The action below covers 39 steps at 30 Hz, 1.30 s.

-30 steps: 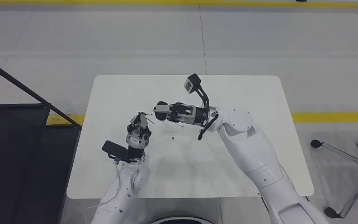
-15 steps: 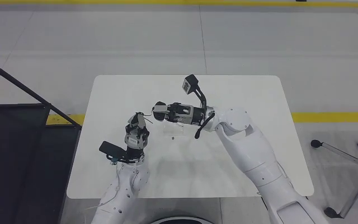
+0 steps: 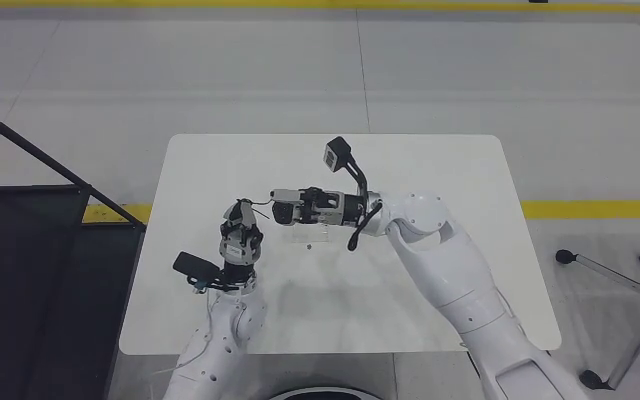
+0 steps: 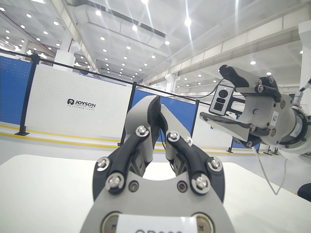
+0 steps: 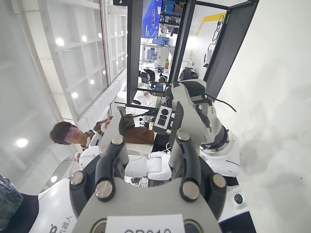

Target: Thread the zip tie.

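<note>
The white table point(image 3: 440, 300) carries the work, with both arms meeting above its far-left part. The right gripper point(image 4: 215, 93) stands wide open and holds nothing, its mouth turned toward the left gripper point(image 4: 159, 106) just beside it. The left gripper is pinched closed on the zip tie point(image 4: 159, 135), a thin dark strip that runs between its pads. In the top view the strip's free end reaches toward the right gripper. The pickup looks done, while the threading looks not yet done: the free end has yet to be taken and fed through the head. The strip is so thin that I cannot tell whether any loop is formed.
</note>
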Tool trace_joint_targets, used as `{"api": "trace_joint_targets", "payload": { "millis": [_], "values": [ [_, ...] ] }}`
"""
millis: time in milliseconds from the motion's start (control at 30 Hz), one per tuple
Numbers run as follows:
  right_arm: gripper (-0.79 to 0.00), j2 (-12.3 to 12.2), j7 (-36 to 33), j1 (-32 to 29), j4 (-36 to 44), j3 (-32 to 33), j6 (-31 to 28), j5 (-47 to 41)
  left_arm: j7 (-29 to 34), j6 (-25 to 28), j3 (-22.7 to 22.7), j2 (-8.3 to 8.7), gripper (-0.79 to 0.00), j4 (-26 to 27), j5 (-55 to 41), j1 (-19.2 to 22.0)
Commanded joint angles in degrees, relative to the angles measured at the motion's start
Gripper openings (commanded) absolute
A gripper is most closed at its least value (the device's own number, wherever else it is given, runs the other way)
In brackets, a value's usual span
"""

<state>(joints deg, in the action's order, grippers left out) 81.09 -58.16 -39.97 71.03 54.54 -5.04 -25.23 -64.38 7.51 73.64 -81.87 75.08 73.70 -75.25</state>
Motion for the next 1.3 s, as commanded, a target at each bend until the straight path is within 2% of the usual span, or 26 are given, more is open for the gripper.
{"api": "trace_joint_targets", "payload": {
  "millis": [0,133,400,500,600,733,900,1067,1100,1167,1267],
  "values": [
    [-0.308,-0.02,-0.25,0.16,-0.03,-0.13,0.48,0.42,-0.07,-0.02,0.12,0.0,-0.785,0.12,-0.09,-0.03],
    [-0.348,-0.06,-0.53,0.28,-0.02,-0.21,0.91,0.93,-0.19,-0.17,0.29,-0.02,-0.785,0.19,-0.12,-0.06],
    [-0.348,-0.23,-0.43,0.02,0.15,0.22,1.47,1.2,-0.43,-0.42,0.51,-0.09,-0.785,0.1,-0.31,0.04],
    [-0.311,-0.29,-0.11,-0.12,0.21,0.52,1.68,1.11,-0.54,-0.64,0.6,-0.13,-0.785,-0.03,-0.41,0.13],
    [-0.142,-0.35,0.24,-0.33,0.28,0.83,1.65,0.88,-0.55,-0.77,0.78,-0.15,-0.785,-0.27,-0.56,0.22],
    [-0.123,-0.44,0.41,-0.5,0.42,1.14,1.76,0.88,-0.66,-0.75,0.96,-0.18,-0.785,-0.5,-0.76,0.38],
    [-0.154,-0.49,0.1,-0.54,0.56,1.09,2.05,1.05,-0.67,-0.95,0.86,-0.24,-0.785,-0.67,-0.43,0.45],
    [-0.259,-0.3,-0.31,-0.15,0.65,0.12,2.65,1.3,-0.76,-1.12,0.51,-0.33,-0.785,-1.06,0.14,0.65],
    [-0.308,-0.24,-0.33,-0.06,0.66,-0.1,2.66,1.28,-0.77,-1.17,0.46,-0.34,-0.785,-1.13,0.3,0.68],
    [-0.314,-0.12,-0.22,0.14,0.5,-0.43,2.74,1.19,-0.8,-1.18,0.44,-0.35,-0.785,-1.2,0.41,0.73],
    [-0.397,0.02,-0.29,0.46,0.2,-0.83,2.85,1.02,-0.84,-1.1,0.44,-0.36,-0.785,-1.25,0.52,0.7]
  ]
}}
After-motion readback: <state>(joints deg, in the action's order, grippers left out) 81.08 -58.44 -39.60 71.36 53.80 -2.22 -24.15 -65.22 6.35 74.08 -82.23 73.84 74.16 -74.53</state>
